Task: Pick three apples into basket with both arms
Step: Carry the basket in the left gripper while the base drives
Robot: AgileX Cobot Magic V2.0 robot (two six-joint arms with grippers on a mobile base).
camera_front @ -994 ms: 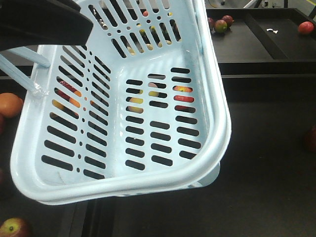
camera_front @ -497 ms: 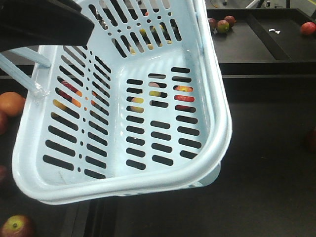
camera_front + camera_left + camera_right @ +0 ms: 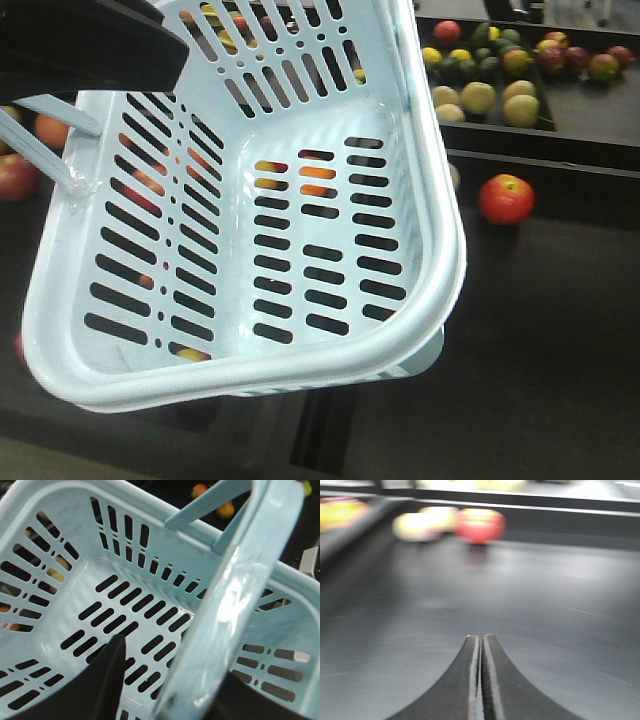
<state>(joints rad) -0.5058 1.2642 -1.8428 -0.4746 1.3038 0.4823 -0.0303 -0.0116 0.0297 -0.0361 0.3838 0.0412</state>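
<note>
One basket (image 3: 300, 368) fills the left and middle of the front view. It is pale blue, with long slots in its sides and floor and a fat round rim. It hangs tipped over the dark tabletop (image 3: 540, 350). There are two hands. The left hand (image 3: 165, 690) is clenched round the basket's handle (image 3: 235, 605). The right hand (image 3: 481, 637) has its fingers pressed flat together, low over the tabletop. One red apple (image 3: 505, 198) sits at the right, apart from the basket.

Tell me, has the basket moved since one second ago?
Yes. Against the table the basket has travelled: the fruit tray and red apple beside it are new. Which way, I cannot tell.
</note>
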